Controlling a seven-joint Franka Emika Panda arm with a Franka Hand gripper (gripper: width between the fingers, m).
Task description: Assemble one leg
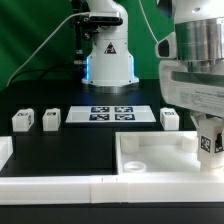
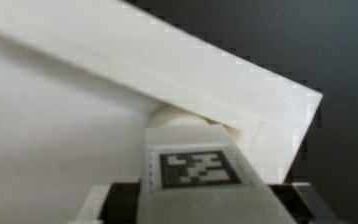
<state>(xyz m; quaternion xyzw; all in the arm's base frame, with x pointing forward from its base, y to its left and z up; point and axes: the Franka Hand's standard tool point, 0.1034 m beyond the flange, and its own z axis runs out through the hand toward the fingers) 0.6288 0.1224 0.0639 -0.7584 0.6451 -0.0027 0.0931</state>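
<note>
Leg [image 1: 210, 144] is held by the gripper [image 1: 206, 130] at a corner of the tray-like top part [image 1: 150, 172], on the exterior view's right. The jaws are closed onto two opposite faces of the block, w/ only the block's width left between them. The tagged face is left uncovered, prob. so the tag can be read by the cameras.

In the wrist view the leg [image 2: 197, 165] is seen clamped between the dark fingers [image 2: 274, 205], w/ its end tucked into the inner angle of the tray's raised rim [image 2: 247, 95]. That corner is judged to be the mounting spot, as a round hole [image 1: 131, 160] is seen at a neighbouring corner of the tray. Whether the leg is already seated in such a hole cannot be told, since the contact is hidden by the block itself. The leg is kept upright, approx. square to the tray, as insertion is judged to need.

Three spare legs are left beyond the tray's far edge. One [image 1: 170, 118] is near the tray, and two [image 1: 50, 118] [image 1: 22, 120] are well apart from it. The marker board [image 1: 110, 113] is laid between them.
</note>
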